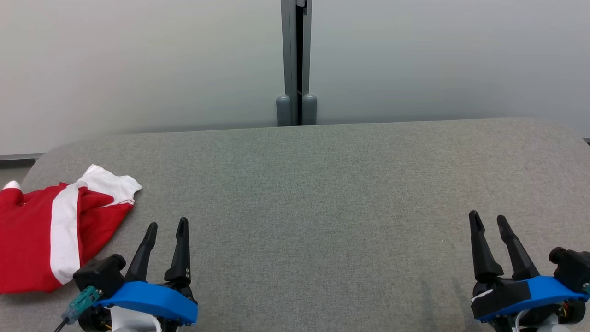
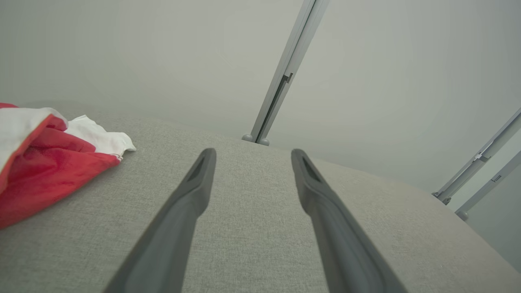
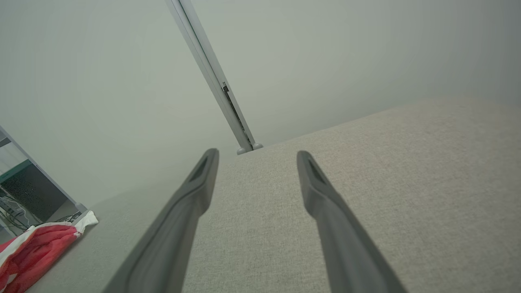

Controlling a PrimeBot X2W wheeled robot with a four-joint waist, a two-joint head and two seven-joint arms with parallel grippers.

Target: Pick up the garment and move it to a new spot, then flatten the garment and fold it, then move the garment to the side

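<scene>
Place: office-like test room.
Ahead of left gripper (image 1: 167, 222): frosted partition panels (image 1: 138, 69), grey metal post (image 1: 296, 64).
Beneath it: grey cloth-covered table (image 1: 322, 184).

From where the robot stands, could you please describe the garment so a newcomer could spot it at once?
Start at the wide grey fabric-covered table and follow it to its left end. There, just left of the left gripper, lies the garment, rumpled. It is the only loose cloth: red with white bands.
</scene>
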